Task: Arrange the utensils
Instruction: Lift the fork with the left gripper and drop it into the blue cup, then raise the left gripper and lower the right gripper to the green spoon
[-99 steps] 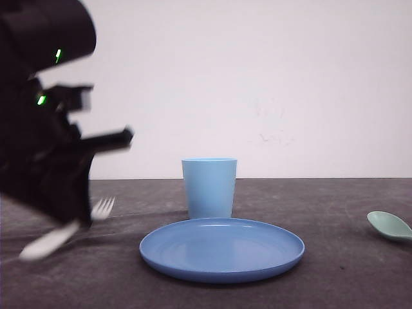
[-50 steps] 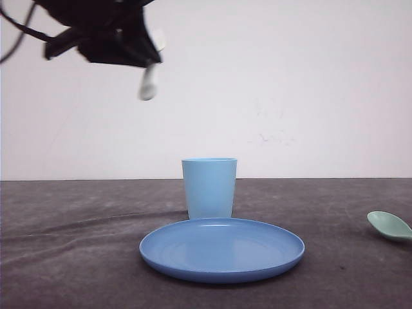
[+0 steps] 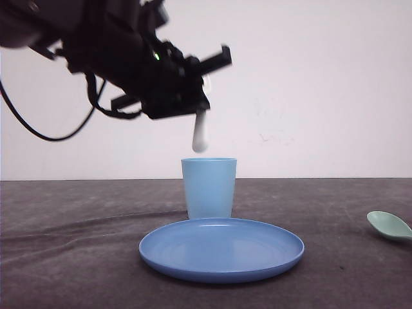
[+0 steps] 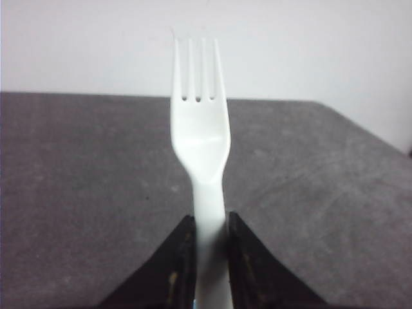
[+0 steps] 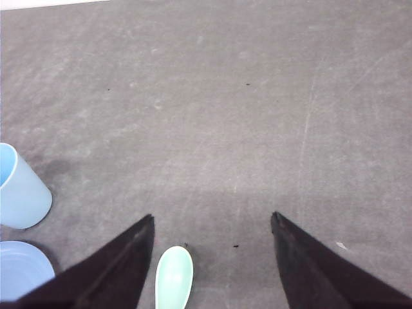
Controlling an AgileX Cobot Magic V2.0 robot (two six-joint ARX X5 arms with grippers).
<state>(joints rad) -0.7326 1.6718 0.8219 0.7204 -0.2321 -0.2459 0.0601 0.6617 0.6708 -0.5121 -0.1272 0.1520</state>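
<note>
My left gripper point(image 3: 201, 103) is up in the air, shut on the white fork point(image 3: 200, 136). The fork's rounded handle hangs down just above the rim of the light blue cup point(image 3: 208, 188). In the left wrist view the two black fingers of my left gripper point(image 4: 209, 217) pinch the fork point(image 4: 199, 129) at its neck, tines pointing away. The mint-green spoon point(image 3: 389, 225) lies on the table at the far right. My right gripper point(image 5: 213, 216) hovers open above it, with the spoon's bowl point(image 5: 174, 273) close to one finger.
A round blue plate point(image 3: 222, 250) sits on the dark table in front of the cup. In the right wrist view the cup point(image 5: 19, 190) and the plate's rim point(image 5: 19, 270) lie off to one side of the spoon. A white wall stands behind.
The left arm lifted the fork from the table at the left, raised it high, then swung right and lower until its handle hangs over the cup. Spoon, cup and plate have not moved.
</note>
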